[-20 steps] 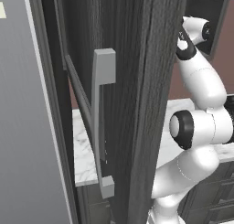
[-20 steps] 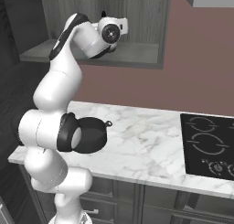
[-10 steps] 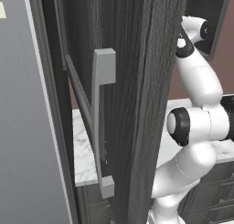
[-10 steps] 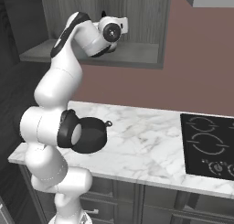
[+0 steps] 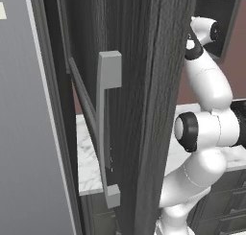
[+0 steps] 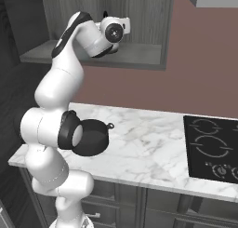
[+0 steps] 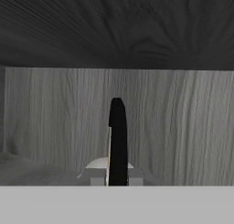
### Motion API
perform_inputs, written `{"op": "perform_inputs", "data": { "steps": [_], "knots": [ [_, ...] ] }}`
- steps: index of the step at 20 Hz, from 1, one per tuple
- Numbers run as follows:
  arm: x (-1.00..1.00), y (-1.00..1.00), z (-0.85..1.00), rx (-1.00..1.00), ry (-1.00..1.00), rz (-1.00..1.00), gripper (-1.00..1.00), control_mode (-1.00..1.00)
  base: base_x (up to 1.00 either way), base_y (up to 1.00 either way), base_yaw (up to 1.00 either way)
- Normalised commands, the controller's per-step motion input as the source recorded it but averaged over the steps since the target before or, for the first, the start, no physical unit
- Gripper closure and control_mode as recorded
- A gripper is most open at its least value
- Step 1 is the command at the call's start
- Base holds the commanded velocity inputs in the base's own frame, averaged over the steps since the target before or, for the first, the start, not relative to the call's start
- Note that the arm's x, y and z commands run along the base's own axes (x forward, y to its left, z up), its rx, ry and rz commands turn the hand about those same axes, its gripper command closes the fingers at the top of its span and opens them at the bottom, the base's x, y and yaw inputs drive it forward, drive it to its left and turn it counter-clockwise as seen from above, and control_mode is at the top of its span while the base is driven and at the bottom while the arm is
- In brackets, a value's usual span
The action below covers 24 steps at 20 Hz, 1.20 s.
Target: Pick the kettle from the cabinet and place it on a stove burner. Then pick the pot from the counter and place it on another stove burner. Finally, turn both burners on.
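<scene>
Gripper inside the dark grey wood-grain wall cabinet, fingers drawn together on the thin black arched handle of the small pale white-grey rounded kettle.

Kettle sits directly under the gripper on the plain grey shelf; handle rises edge-on between the fingers, so the exit looks like lift, then back out toward the flat black glass cooktop, well off to the arm's right. Hand view gives the grip. Right base view adds the wide shallow matte black pot on the white marble counter. Left base view: long grey bar handle of the open door.
</scene>
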Motion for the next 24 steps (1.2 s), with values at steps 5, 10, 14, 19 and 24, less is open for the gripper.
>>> {"op": "perform_inputs", "data": {
  "steps": [5,10,14,19,24],
  "knots": [
    [0.00,0.00,0.00,0.00,0.00,0.00,1.00,-1.00,0.00,0.00,0.00],
    [0.00,0.00,0.00,0.00,0.00,0.00,1.00,-1.00,0.00,0.00,0.00],
    [-0.04,0.00,0.00,0.00,-0.01,0.00,1.00,-1.00,0.00,0.00,0.00],
    [-0.22,0.00,0.00,0.00,-0.04,0.00,1.00,-1.00,0.00,0.00,0.00],
    [-0.33,0.00,0.00,0.00,-0.04,0.00,1.00,-1.00,0.00,0.00,0.00]
  ]
}}
